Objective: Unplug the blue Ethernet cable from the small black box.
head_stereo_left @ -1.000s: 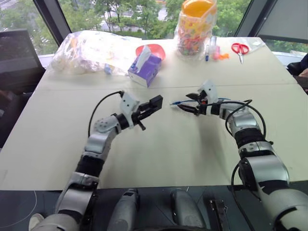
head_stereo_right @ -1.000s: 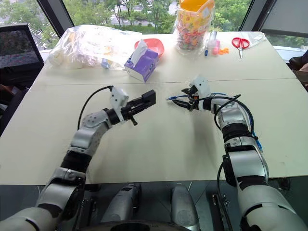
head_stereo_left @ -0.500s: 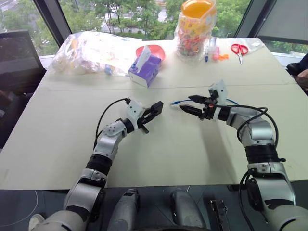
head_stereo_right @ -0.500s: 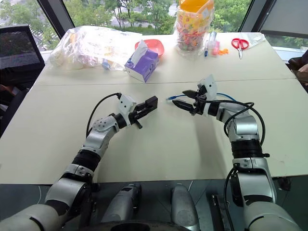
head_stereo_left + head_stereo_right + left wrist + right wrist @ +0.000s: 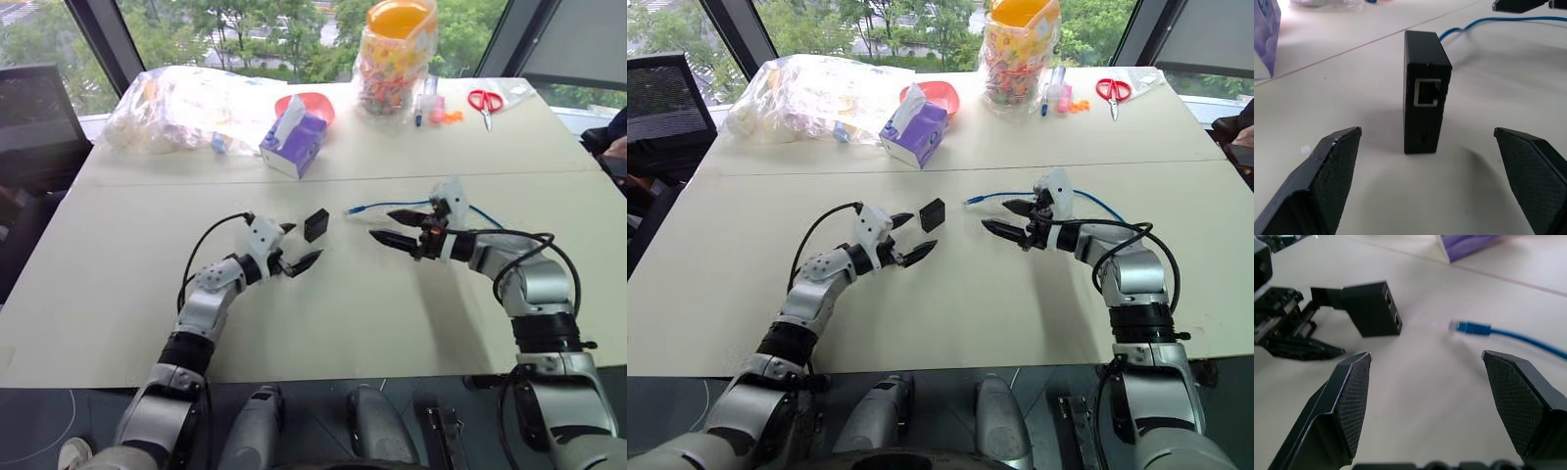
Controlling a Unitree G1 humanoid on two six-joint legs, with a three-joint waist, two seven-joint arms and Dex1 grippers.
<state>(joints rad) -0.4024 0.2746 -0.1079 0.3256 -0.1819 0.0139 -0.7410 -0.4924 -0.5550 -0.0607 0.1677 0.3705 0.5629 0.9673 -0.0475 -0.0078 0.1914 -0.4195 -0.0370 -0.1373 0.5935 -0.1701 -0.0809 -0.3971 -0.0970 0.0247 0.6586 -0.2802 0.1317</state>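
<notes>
Box (image 5: 315,224) stood on edge, unplugged, just off both sets of wide, empty fingers (image 5: 1334,161); a nudge could topple it onto the cable (image 5: 392,207) plug.

Purple tissue box (image 5: 296,143) sits toward the far side of the pale counter (image 5: 323,323), a white tissue poking up from its top. Just behind it, a red bowl (image 5: 312,101), partly hidden by the box. Off to the left, a big clear plastic bag (image 5: 186,103) lies slumped, stuffed with pale items too blurred to name. Far centre, a tall clear jar (image 5: 396,54) with an orange lid, packed with colourful bits. Beside it on the right, a couple of pens (image 5: 423,103) and something small and orange. Red-handled scissors (image 5: 483,102) lie near the far right corner. Beyond the windows, green trees. A dark chair (image 5: 34,113) stands at the left edge.
</notes>
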